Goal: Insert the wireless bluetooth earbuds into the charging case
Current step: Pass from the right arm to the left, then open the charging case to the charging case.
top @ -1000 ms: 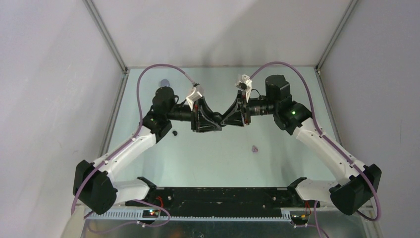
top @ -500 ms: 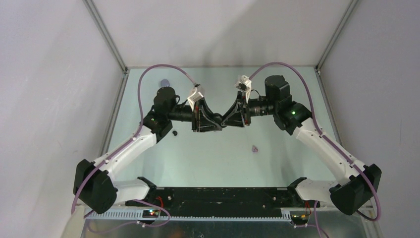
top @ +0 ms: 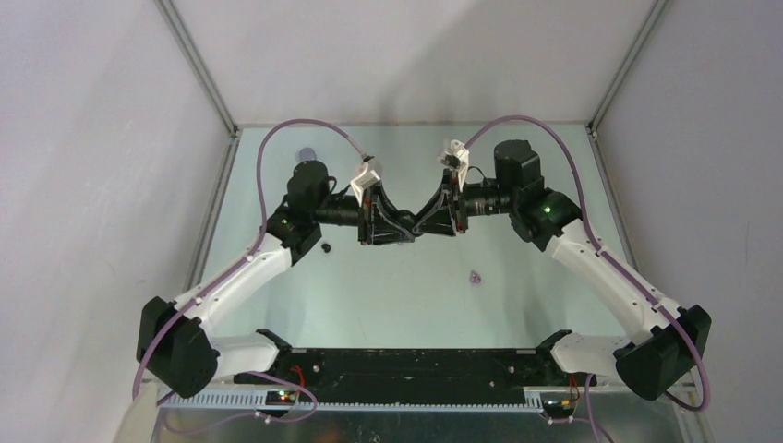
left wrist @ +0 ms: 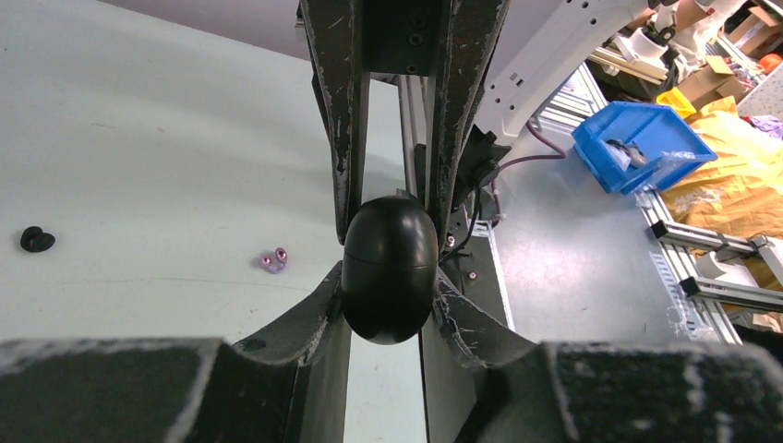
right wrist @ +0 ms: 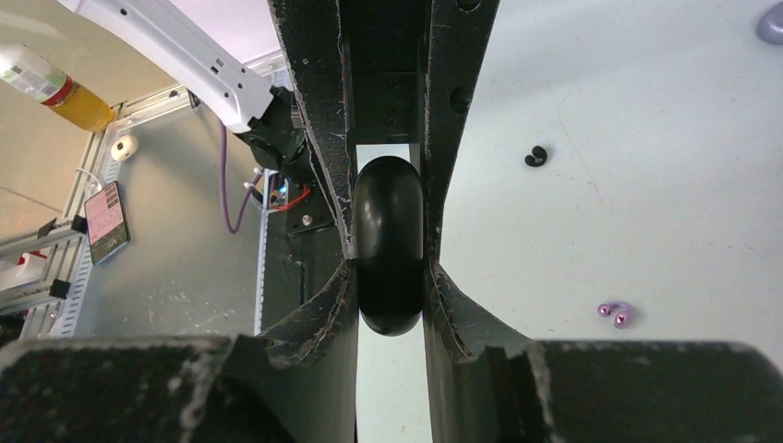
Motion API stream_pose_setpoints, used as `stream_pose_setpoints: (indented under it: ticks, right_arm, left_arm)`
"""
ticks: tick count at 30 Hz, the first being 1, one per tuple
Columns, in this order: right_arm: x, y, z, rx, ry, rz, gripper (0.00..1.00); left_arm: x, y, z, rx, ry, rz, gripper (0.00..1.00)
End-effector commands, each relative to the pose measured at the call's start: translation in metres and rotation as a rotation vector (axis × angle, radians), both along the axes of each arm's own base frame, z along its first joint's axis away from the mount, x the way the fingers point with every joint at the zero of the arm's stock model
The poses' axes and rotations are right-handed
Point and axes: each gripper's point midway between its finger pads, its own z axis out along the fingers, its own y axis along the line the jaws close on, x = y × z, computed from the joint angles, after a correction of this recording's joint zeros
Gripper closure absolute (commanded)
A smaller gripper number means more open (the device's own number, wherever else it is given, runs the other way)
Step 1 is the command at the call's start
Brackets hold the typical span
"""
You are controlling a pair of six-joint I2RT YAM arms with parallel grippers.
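Left claw [left wrist: 389, 279] and right claw [right wrist: 390, 275] meet tip to tip over mid-table, a bit toward the far edge. Both are clamped on the same black egg-shaped case [left wrist: 388, 235]. Each claw is open only as wide as the case, with the pads pressed flat on opposite sides. The right claw's fingers [left wrist: 343, 120] come in from the other end. The case is off the table [top: 388, 295], with its lid closed and a seam line round its middle.

The buds are not in the case. The lilac buds [left wrist: 274, 261] are a touching pair lying on the table right of middle, toward the near edge. The black buds [left wrist: 37, 239] form a small dark two-lobed blob toward the left edge, close to the left arm; I cannot tell if it is one or two. A lilac thing [top: 306, 153] sits by the far left corner, too small to identify.
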Motion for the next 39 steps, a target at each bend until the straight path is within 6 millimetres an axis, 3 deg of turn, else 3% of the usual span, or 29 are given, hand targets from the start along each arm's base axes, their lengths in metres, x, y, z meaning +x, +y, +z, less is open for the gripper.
stream_pose_setpoints:
  ticks: [1, 6, 10, 13, 21, 33, 39]
  right_arm:
    - [0.01, 0.003, 0.008, 0.02, -0.071, -0.022, 0.78]
    - [0.007, -0.002, 0.017, 0.054, -0.051, -0.004, 0.49]
    - [0.009, -0.01, 0.024, 0.071, -0.052, -0.01, 0.35]
    - [0.007, -0.01, 0.022, 0.065, -0.046, -0.005, 0.32]
    - [-0.004, -0.005, 0.001, -0.005, -0.126, 0.021, 0.22]
    - [0.015, -0.003, -0.03, -0.099, -0.19, -0.053, 0.18]
    - [0.02, -0.004, -0.029, -0.105, -0.209, -0.081, 0.18]
  left_arm:
    - [-0.004, -0.006, 0.012, -0.02, -0.045, -0.027, 1.0]
    - [-0.009, -0.004, 0.004, -0.01, -0.069, -0.051, 1.0]
    - [-0.017, 0.002, -0.009, 0.027, -0.132, -0.103, 1.0]
    - [-0.017, 0.006, -0.015, 0.051, -0.179, -0.102, 1.0]
    - [-0.017, 0.005, -0.011, 0.04, -0.172, -0.096, 1.0]
    - [-0.019, 0.004, -0.009, 0.027, -0.158, -0.103, 1.0]
    - [-0.02, 0.004, -0.01, 0.025, -0.152, -0.111, 1.0]
